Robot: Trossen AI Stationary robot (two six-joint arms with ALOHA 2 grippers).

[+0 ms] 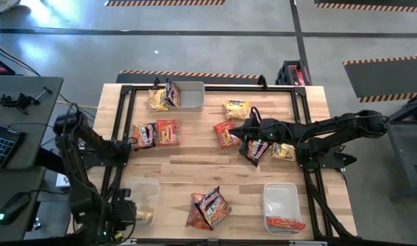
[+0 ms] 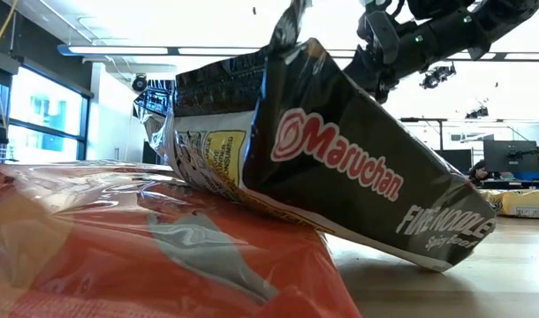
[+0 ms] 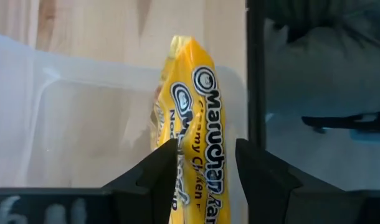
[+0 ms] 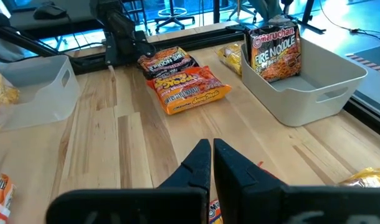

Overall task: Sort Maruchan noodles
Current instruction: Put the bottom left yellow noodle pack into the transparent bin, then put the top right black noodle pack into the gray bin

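Pale wooden planks of the work table (image 1: 195, 171) are being covered by scattered Maruchan packets under the overhead camera, with grey floor all around. At the lower left of the high view, the left gripper (image 1: 130, 213) is being held over a clear rectangular plastic bin (image 1: 141, 188), its two dark fingers (image 3: 156, 174) closing on either side of a yellow crinkly Maruchan noodle packet (image 3: 199, 124) standing on end inside that bin.

At centre right of the high view, the right gripper (image 4: 212, 155) is being kept over the planks with its fingers pressed together and nothing shown between them; a dark brown-black noodle packet (image 1: 256, 150) is lying just beside it, touching a red-orange packet (image 1: 225, 134), and a second yellow packet (image 1: 284, 152) is lying under the arm.

A white rectangular bin (image 1: 188, 96) at the upper middle of the high view is being leaned on by a black Fire Noodle packet (image 4: 276, 53), with a further yellow packet (image 1: 156, 100) lying against its outer side. Another yellow packet (image 1: 236, 109) is lying near the top centre. A dark packet (image 1: 144, 135) and an orange packet (image 1: 168, 132) are lying side by side at centre left. Two overlapping packets (image 1: 208, 207) are lying at the bottom centre, filling the low view. A red packet (image 1: 285, 223) is lying in the clear bin at the lower right (image 1: 280, 193).
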